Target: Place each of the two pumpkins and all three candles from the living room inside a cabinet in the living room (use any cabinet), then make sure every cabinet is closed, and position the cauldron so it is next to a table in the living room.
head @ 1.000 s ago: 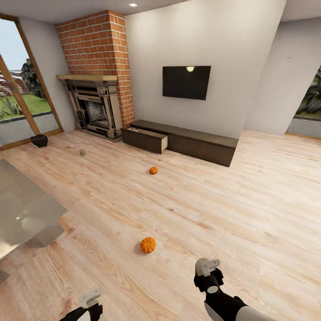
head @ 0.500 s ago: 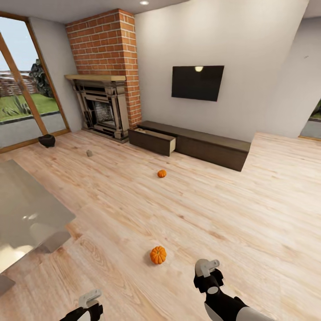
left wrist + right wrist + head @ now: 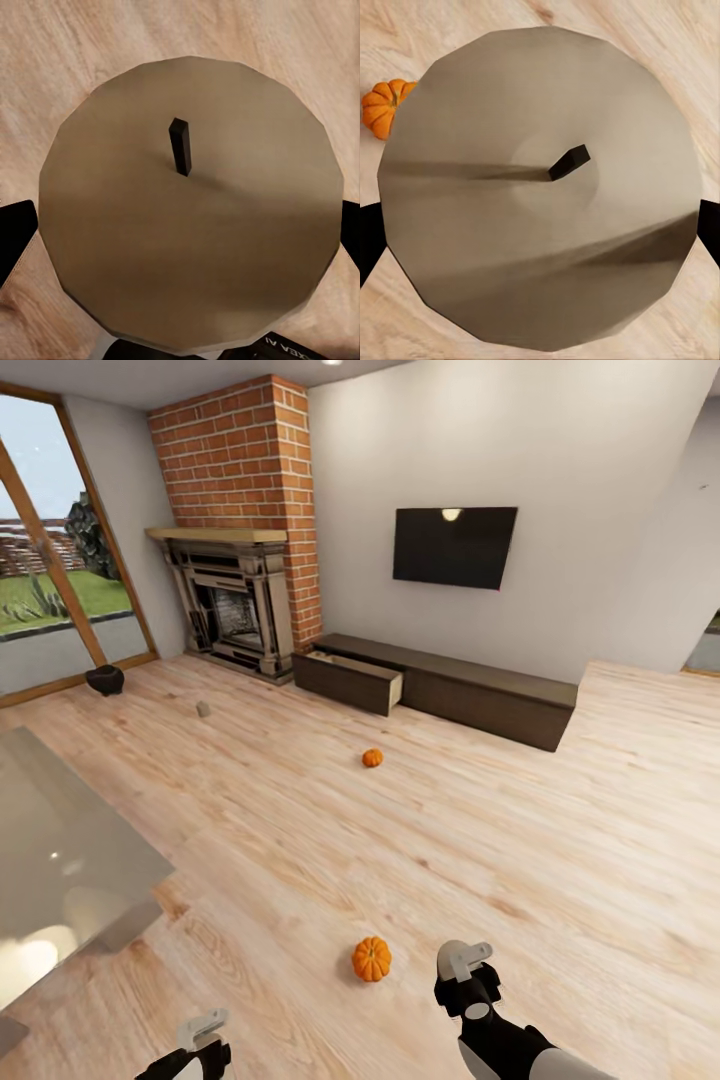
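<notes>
We carry candle in left gripper (image 3: pixel 205 1028), jaws clamped on tan candle (image 3: pixel 187 225); right gripper (image 3: pixel 465 962) likewise grips second candle (image 3: pixel 540 195). Cabinet (image 3: pixel 440 685) ahead, drawer open. Steer past near pumpkin (image 3: pixel 371 958); keep candles level.

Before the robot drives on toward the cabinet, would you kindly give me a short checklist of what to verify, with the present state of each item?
1. Left gripper holds a candle: ok, the candle sits between the dark fingers.
2. Right gripper holds a candle: ok, likewise.
3. Cabinet has an opening to load: ok, the drawer near the fireplace stands pulled out.
4. Path ahead: not ok, the near pumpkin and the far pumpkin lie on the floor.
5. Third candle located: ok, on the floor.
6. Cauldron beside the table: not ok, it sits far off by the window.
</notes>
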{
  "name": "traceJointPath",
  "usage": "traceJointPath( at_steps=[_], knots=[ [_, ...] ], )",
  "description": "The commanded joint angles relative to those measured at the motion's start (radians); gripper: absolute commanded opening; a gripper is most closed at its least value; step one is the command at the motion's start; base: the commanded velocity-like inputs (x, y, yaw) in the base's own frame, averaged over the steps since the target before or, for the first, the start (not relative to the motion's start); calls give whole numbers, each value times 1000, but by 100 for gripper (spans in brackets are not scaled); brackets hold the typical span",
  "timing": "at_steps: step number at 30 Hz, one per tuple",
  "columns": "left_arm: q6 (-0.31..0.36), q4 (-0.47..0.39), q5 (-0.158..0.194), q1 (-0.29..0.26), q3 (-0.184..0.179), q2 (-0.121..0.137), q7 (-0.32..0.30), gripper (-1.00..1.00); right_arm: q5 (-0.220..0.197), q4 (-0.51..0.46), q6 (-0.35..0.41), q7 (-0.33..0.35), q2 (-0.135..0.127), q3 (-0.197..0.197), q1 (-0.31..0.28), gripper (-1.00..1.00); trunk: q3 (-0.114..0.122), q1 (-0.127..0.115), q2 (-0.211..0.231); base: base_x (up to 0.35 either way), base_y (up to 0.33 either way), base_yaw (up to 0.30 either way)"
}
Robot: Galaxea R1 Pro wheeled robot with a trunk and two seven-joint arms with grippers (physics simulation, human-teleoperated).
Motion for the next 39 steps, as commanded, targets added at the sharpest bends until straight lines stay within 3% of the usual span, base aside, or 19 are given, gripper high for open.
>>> traceJointPath(
  at_steps=[1,11,24,32,39],
  knots=[
    [0,0,-1,0,0,0,0,-100,2,0,0,0,0,0,0,-100,0,0,0,254,181,0],
    [0,0,-1,0,0,0,0,-100,2,0,0,0,0,0,0,-100,0,0,0,257,180,12],
    [0,0,-1,0,0,1,0,-100,2,0,0,0,0,0,0,-100,0,0,0,281,151,257],
    [0,0,-1,0,0,1,0,-100,2,0,0,0,0,0,0,-100,0,0,0,302,124,48],
    [0,0,-1,0,0,1,0,-100,2,0,0,0,0,0,0,-100,0,0,0,302,123,263]
  ],
)
